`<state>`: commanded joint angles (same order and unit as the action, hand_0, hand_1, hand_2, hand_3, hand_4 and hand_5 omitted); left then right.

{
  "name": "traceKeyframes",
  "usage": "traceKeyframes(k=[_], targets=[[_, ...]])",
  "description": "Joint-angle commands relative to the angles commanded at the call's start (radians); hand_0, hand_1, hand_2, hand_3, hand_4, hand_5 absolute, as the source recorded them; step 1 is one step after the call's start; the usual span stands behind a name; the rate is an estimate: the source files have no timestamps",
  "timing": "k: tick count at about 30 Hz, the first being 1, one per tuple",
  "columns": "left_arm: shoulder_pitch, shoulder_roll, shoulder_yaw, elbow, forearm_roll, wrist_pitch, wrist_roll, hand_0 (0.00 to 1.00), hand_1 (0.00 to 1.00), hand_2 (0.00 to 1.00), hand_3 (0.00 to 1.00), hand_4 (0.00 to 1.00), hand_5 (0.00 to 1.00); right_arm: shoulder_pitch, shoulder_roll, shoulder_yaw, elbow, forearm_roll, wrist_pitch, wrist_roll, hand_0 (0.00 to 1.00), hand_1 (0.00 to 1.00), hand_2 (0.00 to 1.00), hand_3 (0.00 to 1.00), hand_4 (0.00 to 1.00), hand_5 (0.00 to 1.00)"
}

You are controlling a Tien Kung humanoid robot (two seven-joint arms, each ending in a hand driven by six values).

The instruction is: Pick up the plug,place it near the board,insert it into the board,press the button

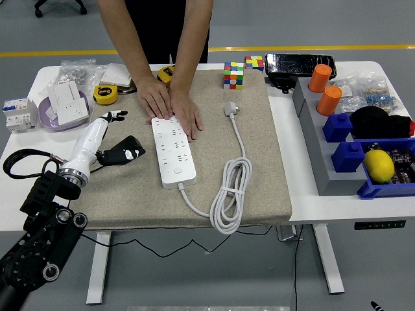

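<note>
The white rectangular power strip board (173, 152) lies on the beige felt mat (259, 149), and a person's two hands (170, 103) press flat on its far end. The white plug (231, 109) rests on the mat just right of those hands, apart from the board, its white cable (228, 197) looping in a coil near the mat's front edge and running back to the board's near end. The robot's left hand (115, 139) hovers over the mat to the left of the board, fingers loosely spread, gripping nothing. Over at the right, a blue plastic bin (376, 190) holds a yellow lemon-like ball (379, 165), with a black rounded object (377, 122) in the bin behind it. Two orange cylinders (325, 89) stand on the grey block (310, 123). At far left, a pale purple bowl (50, 118) carries a white wall socket (69, 103).
</note>
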<state>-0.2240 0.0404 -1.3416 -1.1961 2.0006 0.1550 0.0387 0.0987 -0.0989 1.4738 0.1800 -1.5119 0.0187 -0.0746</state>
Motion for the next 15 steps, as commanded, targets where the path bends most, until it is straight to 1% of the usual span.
traceKeyframes(k=[3,4,10,15], targets=[[-0.005,-0.01,-0.003,0.028,-0.005,0.003,-0.005,0.941,0.901,0.785,0.815,0.998,0.203,-0.002,0.001,0.0,0.0,-0.002,0.001,-0.001,0.826,0.758,0.749,0.781,0.998,0.977],[-0.007,-0.016,-0.004,0.042,-0.006,0.003,-0.006,0.932,0.886,0.734,0.796,0.998,0.203,-0.002,0.0,0.001,0.0,-0.002,0.0,-0.001,0.826,0.758,0.749,0.781,0.998,0.977],[-0.025,-0.026,0.002,0.098,-0.004,0.012,-0.016,0.924,0.884,0.727,0.793,0.998,0.205,-0.003,0.001,-0.003,0.0,0.003,0.0,0.0,0.826,0.759,0.749,0.781,0.998,0.977],[-0.054,-0.037,-0.019,0.152,0.012,0.017,-0.023,0.924,0.884,0.727,0.793,0.998,0.205,-0.003,0.002,-0.006,0.0,0.005,0.0,0.0,0.826,0.759,0.749,0.781,0.998,0.977]])
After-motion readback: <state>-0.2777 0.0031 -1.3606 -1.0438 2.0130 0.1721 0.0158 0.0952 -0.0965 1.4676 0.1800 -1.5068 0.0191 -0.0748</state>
